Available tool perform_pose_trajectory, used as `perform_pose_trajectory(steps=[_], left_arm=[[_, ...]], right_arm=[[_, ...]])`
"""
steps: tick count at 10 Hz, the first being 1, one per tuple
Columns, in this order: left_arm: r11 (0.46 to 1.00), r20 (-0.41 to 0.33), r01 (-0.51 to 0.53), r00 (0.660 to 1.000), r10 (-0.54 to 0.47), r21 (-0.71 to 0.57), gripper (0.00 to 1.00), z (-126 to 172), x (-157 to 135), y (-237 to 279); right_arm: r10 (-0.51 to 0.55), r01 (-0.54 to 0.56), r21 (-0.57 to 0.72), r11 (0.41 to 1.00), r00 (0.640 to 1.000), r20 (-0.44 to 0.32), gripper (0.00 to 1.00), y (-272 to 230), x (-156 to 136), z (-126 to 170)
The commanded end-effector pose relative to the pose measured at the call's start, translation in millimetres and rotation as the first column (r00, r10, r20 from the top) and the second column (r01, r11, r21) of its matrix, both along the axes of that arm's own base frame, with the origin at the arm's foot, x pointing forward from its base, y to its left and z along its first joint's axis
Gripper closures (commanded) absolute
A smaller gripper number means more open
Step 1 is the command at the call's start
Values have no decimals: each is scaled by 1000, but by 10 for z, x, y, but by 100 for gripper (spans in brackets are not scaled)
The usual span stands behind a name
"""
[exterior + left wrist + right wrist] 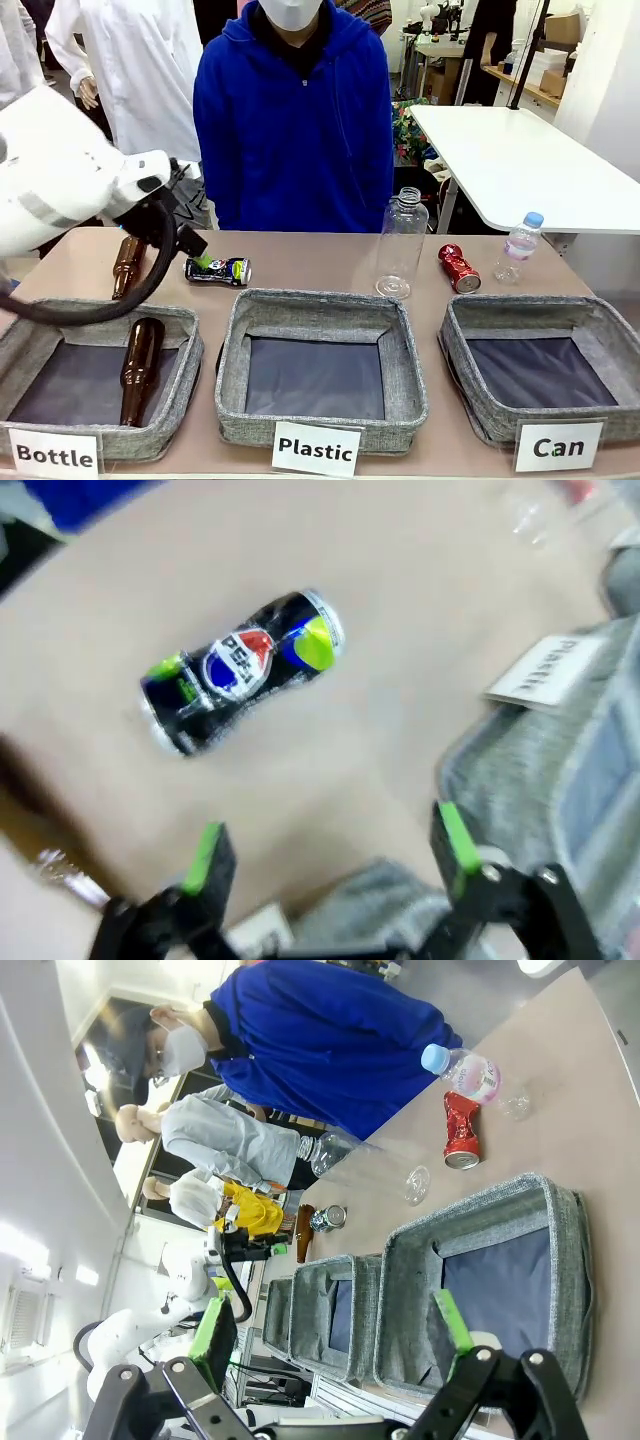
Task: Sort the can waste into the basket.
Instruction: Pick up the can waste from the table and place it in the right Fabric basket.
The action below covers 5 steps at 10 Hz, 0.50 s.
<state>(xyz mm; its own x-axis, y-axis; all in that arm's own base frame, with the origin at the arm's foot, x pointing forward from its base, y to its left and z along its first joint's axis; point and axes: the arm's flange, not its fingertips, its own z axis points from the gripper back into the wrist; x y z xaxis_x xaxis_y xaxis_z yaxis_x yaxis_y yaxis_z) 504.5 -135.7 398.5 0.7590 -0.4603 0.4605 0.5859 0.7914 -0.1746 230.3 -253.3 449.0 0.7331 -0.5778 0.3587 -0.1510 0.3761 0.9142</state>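
A dark crushed can with blue, white and green print lies on the table behind the baskets; it lies on its side ahead of my open left gripper, apart from both fingers. My left gripper hovers just left of it. A shiny red crushed can lies at the right, behind the empty "Can" basket. My right gripper is open and empty, to the right of the "Can" basket, with the red can farther off.
A "Bottle" basket holds one brown bottle; another brown bottle lies behind it. The "Plastic" basket sits in the middle. A clear bottle stands behind it, a small water bottle at right. A person in blue stands opposite.
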Motion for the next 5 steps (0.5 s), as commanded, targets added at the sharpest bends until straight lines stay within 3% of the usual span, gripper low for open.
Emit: perform_pose_trajectory(steps=[1, 3, 5], left_arm=[[955, -19, 266, 964, -266, 131, 0, 210, 616, -127], [889, 36, 388, 912, -408, 244, 0, 129, 755, -266], [740, 14, 585, 781, -624, 330, 0, 30, 838, -329]], right_arm=[[-4, 4, 1, 1000, 999, 35, 0, -12, 18, 6], [-4, 4, 1, 1000, 999, 35, 0, -12, 18, 6], [-4, 4, 1, 1000, 999, 35, 0, -12, 18, 6]])
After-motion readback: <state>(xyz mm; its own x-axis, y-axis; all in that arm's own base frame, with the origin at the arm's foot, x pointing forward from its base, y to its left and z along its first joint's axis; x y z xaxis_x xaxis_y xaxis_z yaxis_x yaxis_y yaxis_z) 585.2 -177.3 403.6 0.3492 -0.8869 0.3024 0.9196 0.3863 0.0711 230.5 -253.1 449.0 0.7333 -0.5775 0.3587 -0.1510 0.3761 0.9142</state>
